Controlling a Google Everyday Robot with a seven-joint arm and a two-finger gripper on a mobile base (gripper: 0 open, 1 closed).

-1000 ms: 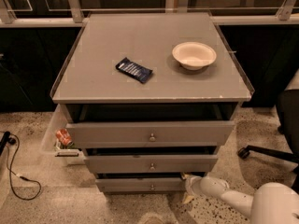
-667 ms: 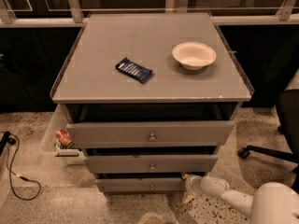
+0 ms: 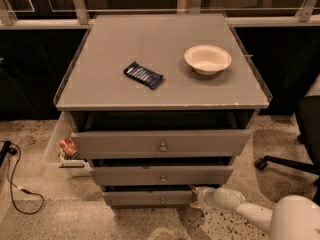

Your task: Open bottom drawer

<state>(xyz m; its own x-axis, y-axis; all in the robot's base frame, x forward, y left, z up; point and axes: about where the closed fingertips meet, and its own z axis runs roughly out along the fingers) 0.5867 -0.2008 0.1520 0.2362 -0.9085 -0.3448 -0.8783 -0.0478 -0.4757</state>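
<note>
Your white end effector point(image 3: 197, 195) sits low near the floor, at the right end of the flat gray bottom drawer point(image 3: 135, 198). Open or closed: partly open, and closing. Contact with the front: can't tell. The drawer's small round metal knob point(image 3: 162, 200) is just left of it. The gray middle drawer front point(image 3: 162, 175) is up-left, and the wider top drawer front point(image 3: 160, 143) is higher. Well above, on the gray bench point(image 3: 150, 39), the white bowl point(image 3: 207, 59) is nearly overhead and the dark blue snack packet point(image 3: 143, 75) is further left.
</note>
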